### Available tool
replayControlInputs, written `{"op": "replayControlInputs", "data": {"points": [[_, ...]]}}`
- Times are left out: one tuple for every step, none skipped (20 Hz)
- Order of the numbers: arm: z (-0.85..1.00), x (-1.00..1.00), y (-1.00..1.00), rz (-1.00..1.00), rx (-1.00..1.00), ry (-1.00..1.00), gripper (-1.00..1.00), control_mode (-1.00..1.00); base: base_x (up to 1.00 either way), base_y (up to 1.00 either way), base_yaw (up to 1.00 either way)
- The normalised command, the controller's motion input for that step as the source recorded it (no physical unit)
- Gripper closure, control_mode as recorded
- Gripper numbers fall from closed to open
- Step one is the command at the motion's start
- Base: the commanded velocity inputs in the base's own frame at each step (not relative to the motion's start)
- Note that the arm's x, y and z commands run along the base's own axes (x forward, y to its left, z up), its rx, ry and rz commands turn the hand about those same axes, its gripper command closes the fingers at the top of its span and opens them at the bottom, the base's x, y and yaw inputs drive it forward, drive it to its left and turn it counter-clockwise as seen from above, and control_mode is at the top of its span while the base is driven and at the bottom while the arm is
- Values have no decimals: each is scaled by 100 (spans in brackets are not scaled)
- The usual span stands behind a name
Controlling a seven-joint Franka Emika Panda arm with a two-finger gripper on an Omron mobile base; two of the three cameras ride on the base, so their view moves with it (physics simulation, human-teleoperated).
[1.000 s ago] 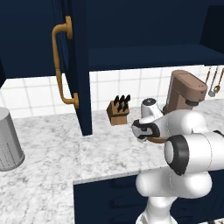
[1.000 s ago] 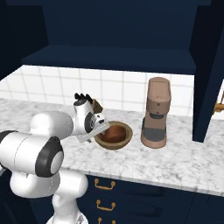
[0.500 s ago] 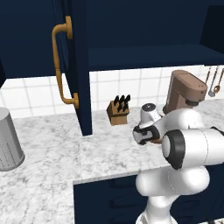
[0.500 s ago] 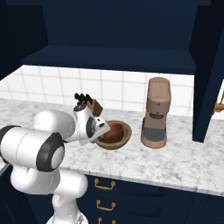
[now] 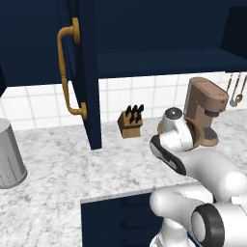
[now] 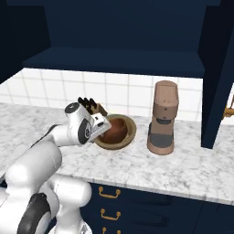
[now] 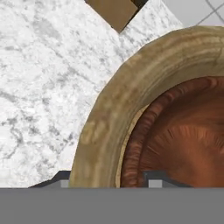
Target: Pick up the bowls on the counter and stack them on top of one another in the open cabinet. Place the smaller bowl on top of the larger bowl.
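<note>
The smaller bowl (image 6: 118, 130), dark reddish-brown, sits inside the larger bowl (image 6: 130, 133), light tan, just above the marble counter (image 6: 192, 169) left of a coffee machine. My gripper (image 6: 103, 130) reaches down onto the bowls' left side. In the hand view the gripper (image 7: 108, 178) straddles both rims. One tip lies just outside the larger bowl (image 7: 100, 131) and the other inside the smaller bowl (image 7: 183, 144), the jaws closed on the two walls. From the left base view my hand hides most of the larger bowl (image 5: 197, 136). The open cabinet (image 6: 114, 61) hangs above, with its door (image 5: 79, 72) swung out.
A brown coffee machine (image 6: 163, 119) stands just right of the bowls. A wooden knife block (image 5: 131, 123) sits behind them by the tiled wall. A grey canister (image 5: 8, 154) stands far left on the counter. Utensils (image 5: 235, 91) hang at the right.
The jaws have closed from wide open onto the rims of the nested bowls. The arm's elbow has swung down and right, while the hand stays at the bowls.
</note>
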Motion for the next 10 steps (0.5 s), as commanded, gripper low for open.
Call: {"op": "replayControlInputs", "data": {"points": [[100,-98,2,3,0,0,100,-100,0,0,0],[100,-94,9,3,0,0,100,-100,0,0,0],[100,-91,14,1,0,0,100,-100,0,0,0],[100,-86,19,1,0,0,100,-100,0,0,0],[100,-73,33,1,0,0,100,-100,0,0,0],[100,-71,36,2,0,0,100,-100,0,0,0],[100,-64,35,4,0,0,100,-100,0,0,0],[100,-47,48,5,-4,0,100,-100,0,0,0],[100,-41,42,2,-5,0,100,-100,0,0,0],[100,-46,37,0,-5,-1,100,-100,0,0,0]]}}
